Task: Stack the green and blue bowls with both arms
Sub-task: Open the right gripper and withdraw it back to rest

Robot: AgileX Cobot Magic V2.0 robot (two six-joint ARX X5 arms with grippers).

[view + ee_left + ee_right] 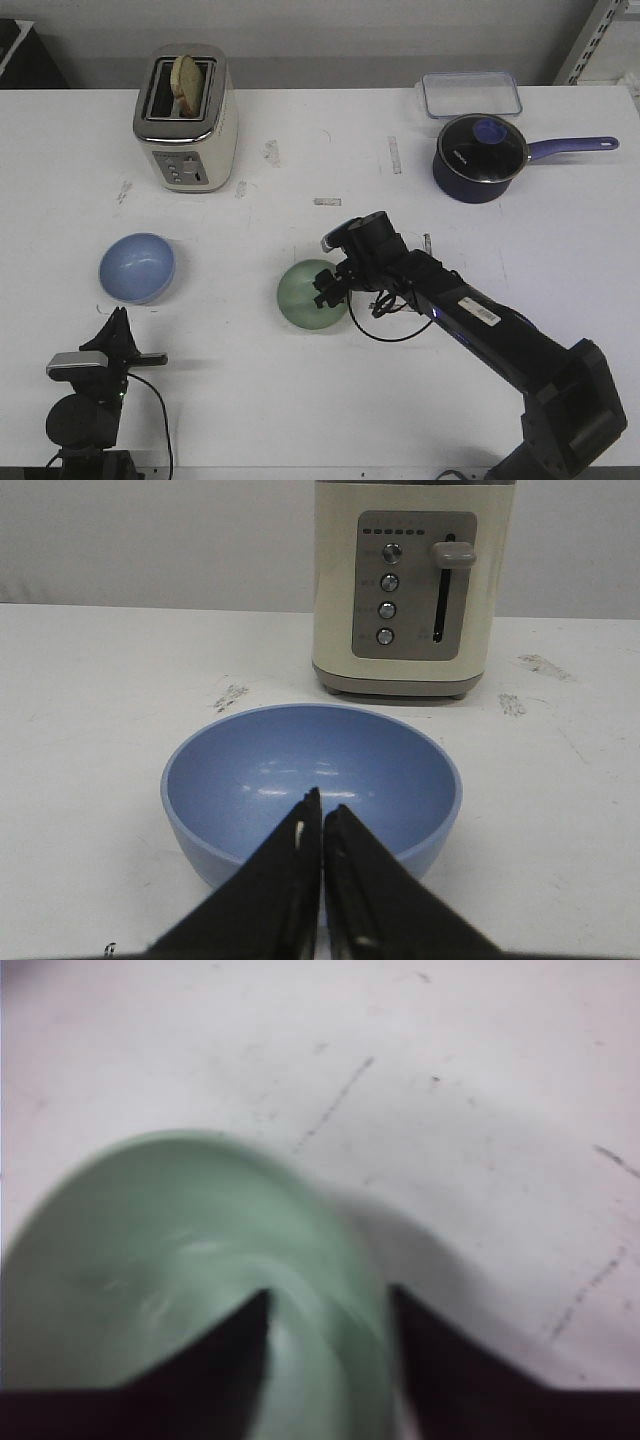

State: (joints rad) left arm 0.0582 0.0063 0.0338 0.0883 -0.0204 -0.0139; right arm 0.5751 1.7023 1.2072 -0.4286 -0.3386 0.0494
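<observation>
r jaws astride green bowl [312,294] rim, blue bowl [137,267] apart

A pale periwinkle blue round smooth bowl [137,266] and a pale mint green round smooth bowl [311,294] sit on the white, grey-scuffed worktop [300,400]. The cream-and-chrome metal toaster [186,117] has a grey control panel. The dark navy lidded saucepan [480,157] has a purple handle.

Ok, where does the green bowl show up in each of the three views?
Front view: green bowl at table centre, the right gripper at its rim.
Left wrist view: not in it; only the blue bowl and toaster.
Right wrist view: fills the lower left, one finger inside the rim and the other outside.
Shared landmark: the scuffed white table.
</observation>
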